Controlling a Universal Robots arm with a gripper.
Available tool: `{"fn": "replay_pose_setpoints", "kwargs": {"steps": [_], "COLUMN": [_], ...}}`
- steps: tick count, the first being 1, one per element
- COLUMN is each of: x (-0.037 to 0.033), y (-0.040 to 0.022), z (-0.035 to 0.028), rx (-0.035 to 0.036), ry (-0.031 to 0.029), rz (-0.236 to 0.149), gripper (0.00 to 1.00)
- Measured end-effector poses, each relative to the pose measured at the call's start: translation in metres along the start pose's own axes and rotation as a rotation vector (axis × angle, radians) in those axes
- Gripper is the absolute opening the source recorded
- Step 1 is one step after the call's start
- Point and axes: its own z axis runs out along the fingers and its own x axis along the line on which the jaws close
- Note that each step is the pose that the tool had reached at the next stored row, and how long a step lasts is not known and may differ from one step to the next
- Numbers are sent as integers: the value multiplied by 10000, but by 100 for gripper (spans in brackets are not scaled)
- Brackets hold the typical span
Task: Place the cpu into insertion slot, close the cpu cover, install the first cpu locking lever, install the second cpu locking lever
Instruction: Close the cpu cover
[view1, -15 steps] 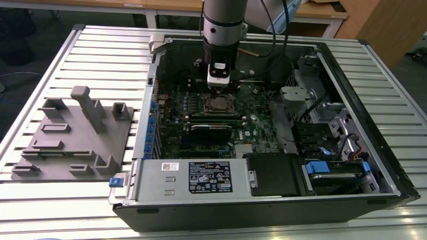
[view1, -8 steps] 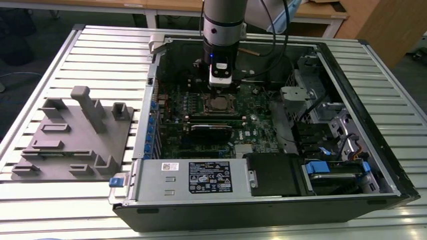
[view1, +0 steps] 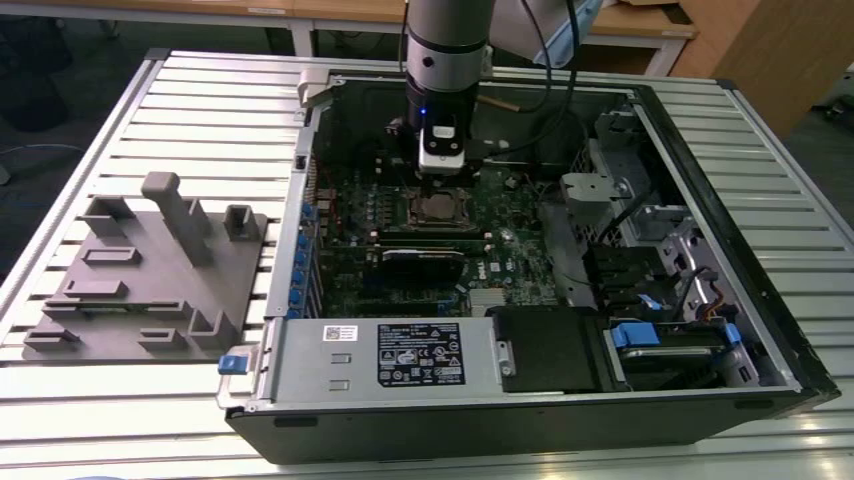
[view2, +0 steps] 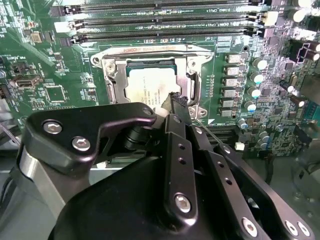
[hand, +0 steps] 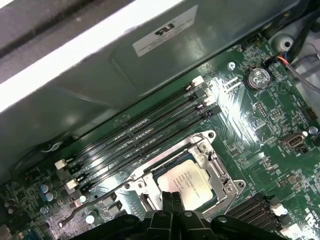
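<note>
Grey moulded fixture (view1: 147, 275) sits at the exterior view's left on the slatted table (view1: 200, 100); right of it, mid-frame, stands the open computer case (view1: 507, 425). My gripper (view1: 442, 172) hangs just above the insertion slot (view1: 435, 210), fingers (hand: 167, 202) seemingly pressed together on nothing. In the first wrist view the cpu (hand: 186, 181) lies seated in that slot, the cpu cover (hand: 222, 172) down around it as a frame.

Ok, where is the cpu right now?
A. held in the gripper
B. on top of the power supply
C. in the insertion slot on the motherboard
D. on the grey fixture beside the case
C: in the second wrist view the cpu lies flat in the insertion slot, its silver top framed by the cpu cover, with the gripper at its edge.
</note>
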Motion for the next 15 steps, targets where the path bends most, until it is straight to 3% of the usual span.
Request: {"fn": "replay_pose_setpoints", "kwargs": {"steps": [15], "x": [0], "y": [0], "z": [2], "rx": [22], "ry": [47], "rz": [-2217], "gripper": [11]}}
